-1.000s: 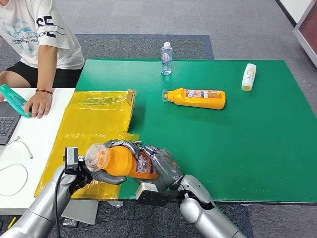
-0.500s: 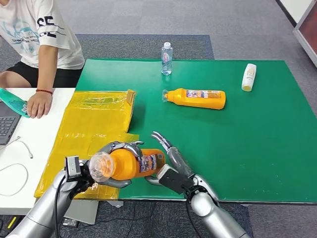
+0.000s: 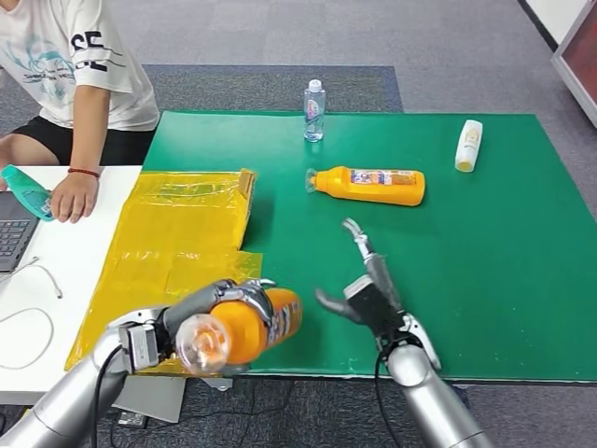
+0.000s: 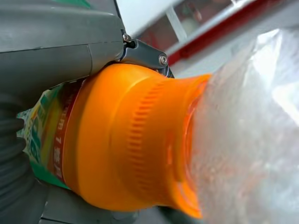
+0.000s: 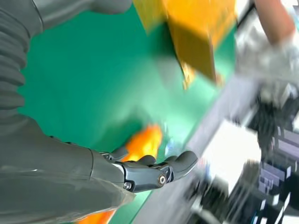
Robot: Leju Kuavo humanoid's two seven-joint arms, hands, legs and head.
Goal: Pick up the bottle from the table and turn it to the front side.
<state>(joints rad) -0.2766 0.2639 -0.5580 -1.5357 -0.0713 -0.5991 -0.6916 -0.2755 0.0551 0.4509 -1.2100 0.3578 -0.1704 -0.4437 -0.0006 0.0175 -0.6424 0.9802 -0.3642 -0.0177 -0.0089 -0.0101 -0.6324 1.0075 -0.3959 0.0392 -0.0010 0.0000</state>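
Orange plastic bottle with clear cap (image 3: 242,329) rides off the near edge of the green worktop (image 3: 492,261), left robot hand (image 3: 211,303) wrapped round its body, apparently so it can be carried. Right robot hand (image 3: 366,285) hangs beside the bottle over the worktop, fingers spread, empty.

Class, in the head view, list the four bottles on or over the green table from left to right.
Held orange bottle → water bottle → lying orange bottle → white bottle.
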